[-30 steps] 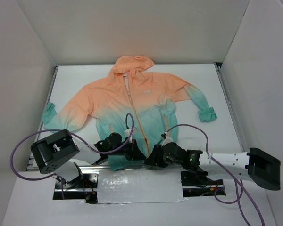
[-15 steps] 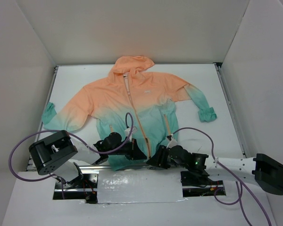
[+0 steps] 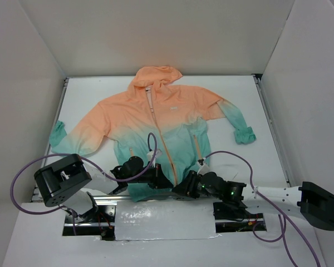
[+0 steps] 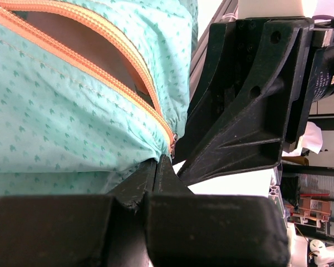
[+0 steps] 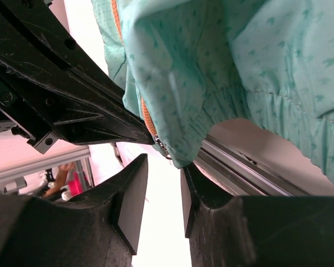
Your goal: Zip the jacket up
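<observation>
Just beyond both arms' fingertips lies the jacket, its hem pinched by the left gripper, while the right gripper, slightly spread and empty, sits just short of the zipper end; thin cloth could slip or bunch, misaligning the 2 halves.

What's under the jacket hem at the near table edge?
The jacket hem overhangs a metal rail, its zipper corner at the mouth of the open right gripper. The table under the rest of the jacket is covered.
</observation>
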